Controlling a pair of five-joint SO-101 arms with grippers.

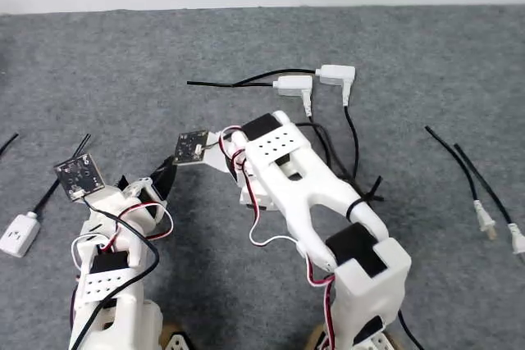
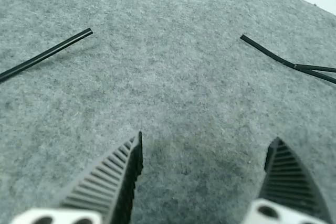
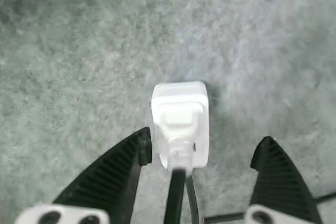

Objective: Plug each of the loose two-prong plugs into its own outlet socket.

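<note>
High view, mat [image 1: 410, 47]: grey, lay under everything.
Right gripper [image 3: 205, 135]: fingers were spread either side of a white outlet [image 3: 178, 92] with a plug [image 3: 181, 121] seated.
Left gripper [image 2: 207, 137]: fingers were spread, grasping nothing, over mat.
Spare outlet [image 1: 18, 234]: lay far left.
Loose plugs [image 1: 486, 225]: two lay far right.

Grey felt mat [image 1: 246, 38] (matt, fuzzy), glossy white plastic socket [image 3: 178, 92]

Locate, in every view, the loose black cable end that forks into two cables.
High view: the cable end lies a short way beyond both arms, upper middle, with its fork to the right.
Left wrist view: the cable end lies beyond the open left pincer.
Right wrist view: cannot match it; black cables there leave the plugged socket.
Shared landmark: the fork, in the high and left wrist views.
</note>
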